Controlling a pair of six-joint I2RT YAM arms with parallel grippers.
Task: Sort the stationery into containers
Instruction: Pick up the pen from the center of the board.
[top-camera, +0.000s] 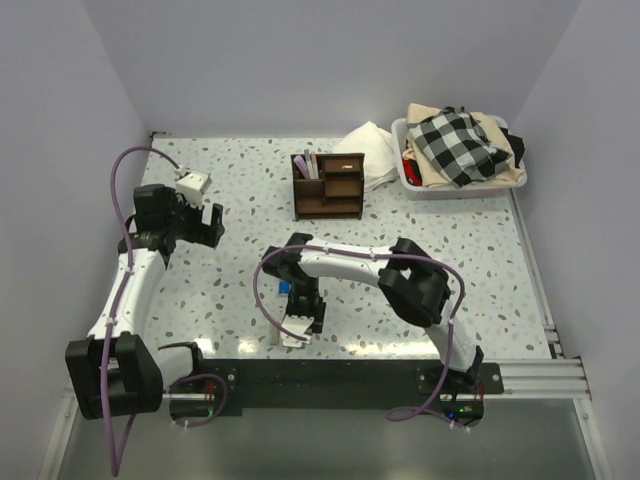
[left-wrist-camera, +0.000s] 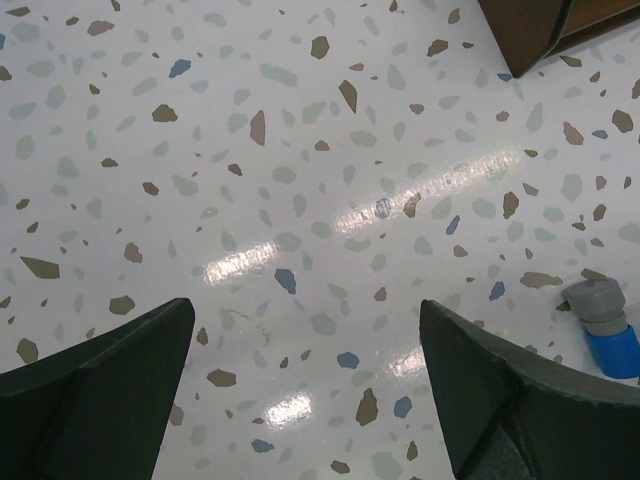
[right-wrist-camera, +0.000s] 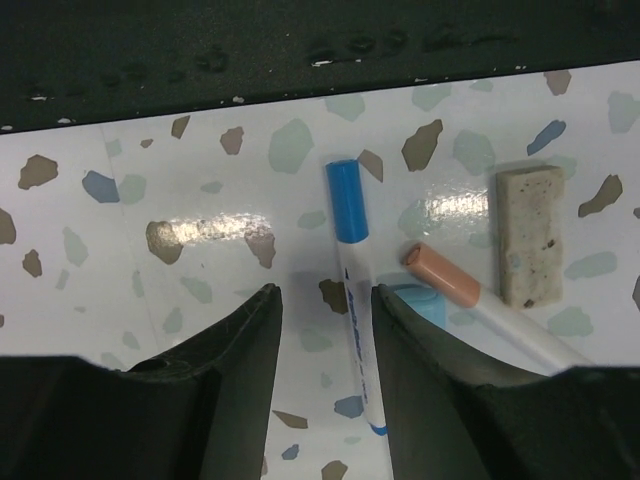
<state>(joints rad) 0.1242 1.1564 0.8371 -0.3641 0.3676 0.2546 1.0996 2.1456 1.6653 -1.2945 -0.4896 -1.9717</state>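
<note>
The right gripper (top-camera: 300, 325) is low over the table (top-camera: 480, 270), close to the near edge and in front of the arm bases. In the right wrist view its fingers (right-wrist-camera: 240, 350) stand on both sides of a white pen with a blue cap (right-wrist-camera: 352, 290). The pen lies flat on the table between them. The gap is much wider than the pen, and I see a strip of table between the pen and one finger, so the fingers are not pressing it. I cannot tell if the other finger touches it.

Just beside this pen lies a white pen with an orange cap (right-wrist-camera: 470, 300), slanted, its cap near the blue-capped pen. A beige eraser (right-wrist-camera: 530, 235) lies near that cap, a bit apart from it.

The left gripper (top-camera: 207, 225) hangs over the left part of the table, well apart from the pens. Its fingers (left-wrist-camera: 100, 390) are spread wide and nothing is between them, only bare table. At the right edge of the left wrist view lies a blue marker (left-wrist-camera: 605, 325) with a grey end.

The brown wooden organizer (top-camera: 328, 185) stands upright near the middle back of the table. Some thin pens stand in its back left compartment. To its right are a white cloth (top-camera: 372, 150) and a white bin (top-camera: 412, 180) holding a checkered cloth (top-camera: 455, 140).
</note>
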